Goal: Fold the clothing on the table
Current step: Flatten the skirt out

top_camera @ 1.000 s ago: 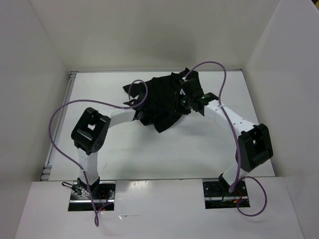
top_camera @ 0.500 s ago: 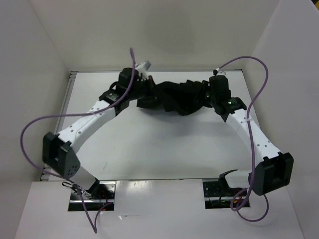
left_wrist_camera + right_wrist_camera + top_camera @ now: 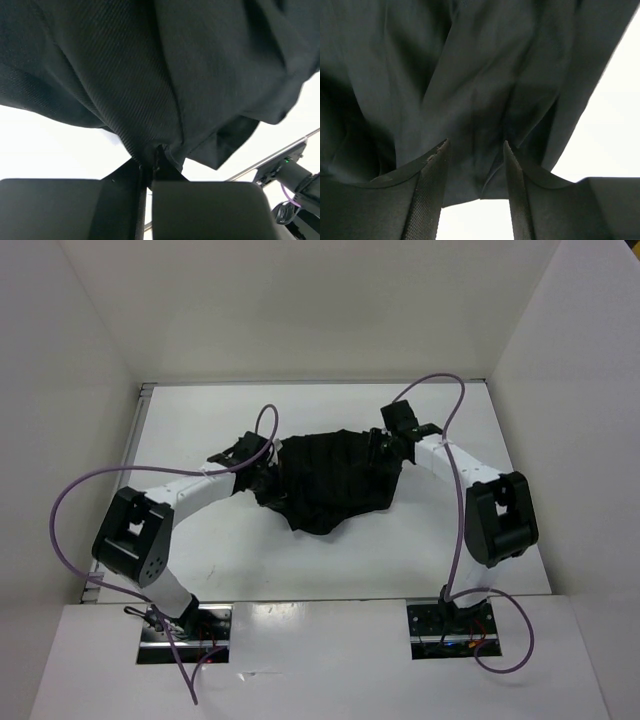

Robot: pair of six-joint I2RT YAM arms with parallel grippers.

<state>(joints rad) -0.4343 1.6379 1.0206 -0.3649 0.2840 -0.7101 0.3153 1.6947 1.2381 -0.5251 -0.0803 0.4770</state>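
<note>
Nearest to me, the two arm bases sat bolted at the near edge of the bench (image 3: 250, 555), each trailing a purple cable (image 3: 75, 500) that looped up and over its arm. The left arm (image 3: 180, 490) bent out to the left at its elbow and reached inward. The right arm (image 3: 470, 475) did the same from its side, so the two came at the middle of the bench from opposite ends.

Between them lay the clothing (image 3: 335, 480), a black, wrinkled heap, wide across its far side and narrowing to a blunt point toward me. It rested on the white surface about midway between the near and far edges.

The left gripper (image 3: 152, 160) was at the garment's left edge, its fingers pressed together with a ridge of the fabric pinched between them. The cloth rose from that pinch in tight folds and sagged away to either side.

The right gripper (image 3: 475, 150) was at the upper right corner of the heap. Its fingers (image 3: 427, 190) stood parted, and the gap between them was empty, with the dark cloth beyond their tips.

Beyond the garment the bench ran bare to a thin edge strip, and the white walls (image 3: 300, 310) rose behind and at both sides.
</note>
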